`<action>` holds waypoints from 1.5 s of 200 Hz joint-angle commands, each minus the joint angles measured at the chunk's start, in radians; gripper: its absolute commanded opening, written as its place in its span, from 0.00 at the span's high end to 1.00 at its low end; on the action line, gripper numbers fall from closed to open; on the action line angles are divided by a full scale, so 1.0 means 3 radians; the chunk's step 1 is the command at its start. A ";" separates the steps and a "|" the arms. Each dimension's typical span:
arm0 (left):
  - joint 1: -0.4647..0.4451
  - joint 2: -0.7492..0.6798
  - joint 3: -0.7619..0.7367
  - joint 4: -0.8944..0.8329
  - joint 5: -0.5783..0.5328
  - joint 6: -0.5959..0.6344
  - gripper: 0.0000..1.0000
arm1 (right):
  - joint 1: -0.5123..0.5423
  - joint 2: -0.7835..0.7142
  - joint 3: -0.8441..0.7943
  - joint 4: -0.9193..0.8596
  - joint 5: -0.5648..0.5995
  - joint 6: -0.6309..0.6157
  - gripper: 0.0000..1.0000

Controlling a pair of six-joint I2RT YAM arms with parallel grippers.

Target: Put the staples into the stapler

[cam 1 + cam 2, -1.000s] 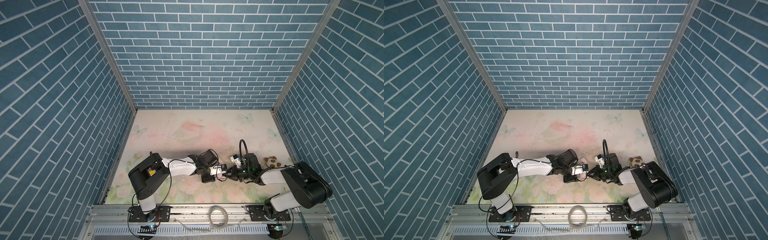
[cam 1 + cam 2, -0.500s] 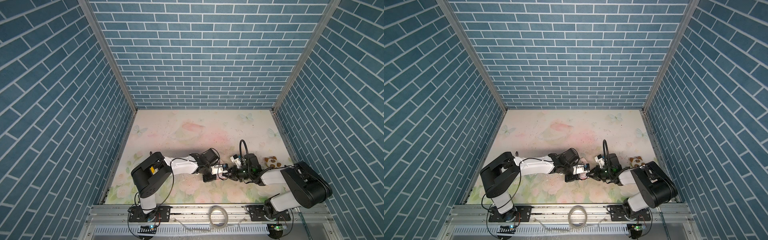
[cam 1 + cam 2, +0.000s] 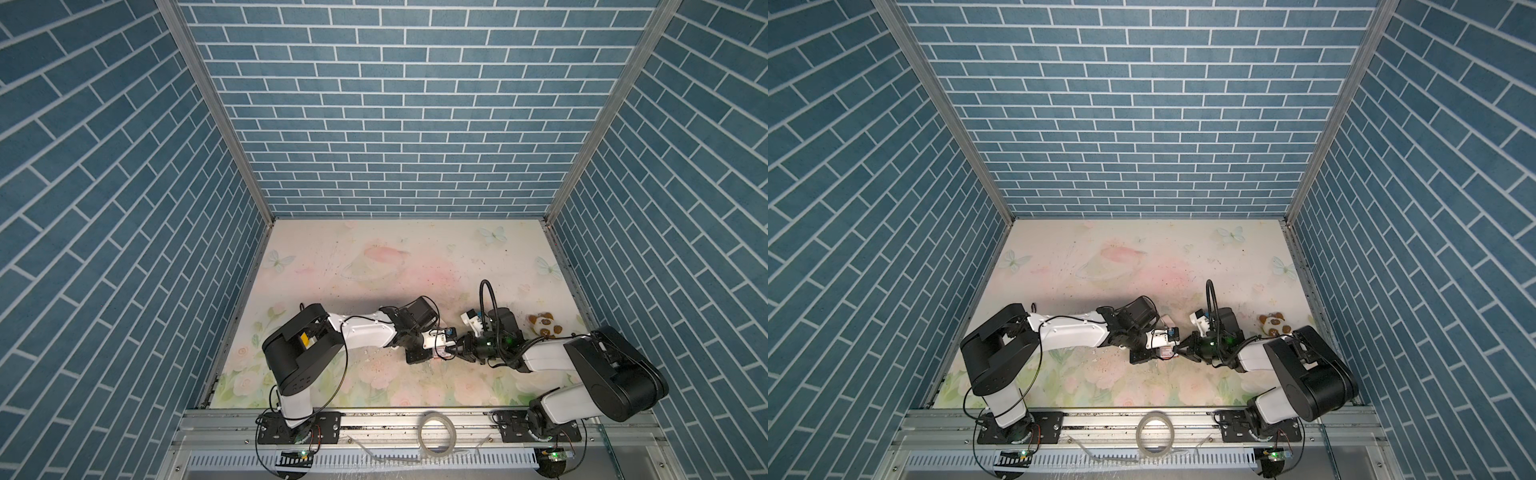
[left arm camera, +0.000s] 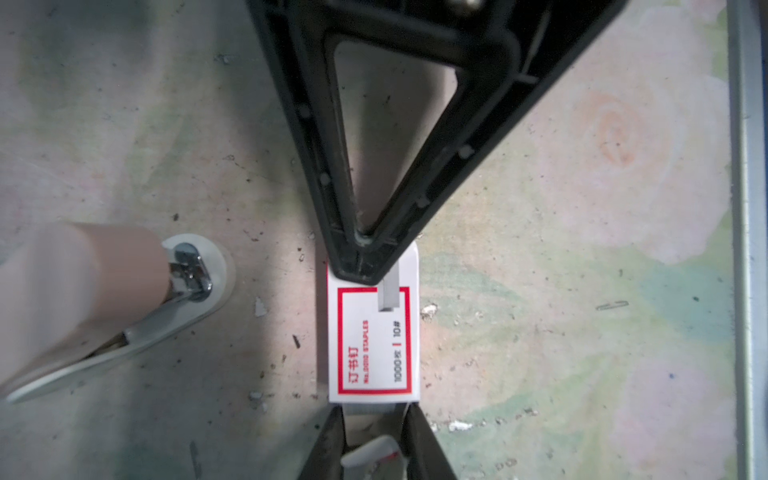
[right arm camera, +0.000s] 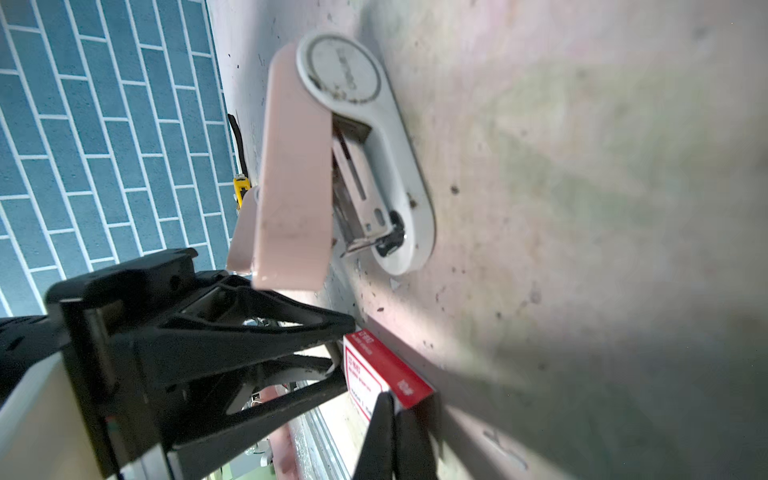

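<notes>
Left wrist view: right end effector [image 4: 365,266] is pinching the staples [image 4: 388,291] over the box [image 4: 374,353] that the left end effector [image 4: 374,415] is clamping, risking them snapping.

The left arm [image 3: 361,338] and right arm [image 3: 544,357] are white tubes with big black joints. Thin black cables [image 3: 481,295] loop behind the fingers [image 4: 316,145], which are black hollow triangles with tiny bumps. Far back from the fingers, each arm ends in a black plate [image 3: 328,434] with screws.
</notes>
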 commanded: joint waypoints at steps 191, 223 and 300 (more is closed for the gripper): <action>0.0038 -0.0070 -0.0107 -0.0441 -0.0225 0.0165 0.75 | -0.0268 -0.0814 -0.0312 -0.0671 0.0416 -0.0178 0.92; 0.0036 -0.0046 -0.0112 -0.0420 -0.0237 0.0160 0.75 | -0.0325 -0.1100 -0.0375 -0.0866 0.0515 -0.0170 0.91; 0.0039 -0.0052 -0.0113 -0.0412 -0.0247 0.0136 0.70 | -0.0406 -0.1757 -0.0395 -0.1320 0.0725 -0.0174 0.81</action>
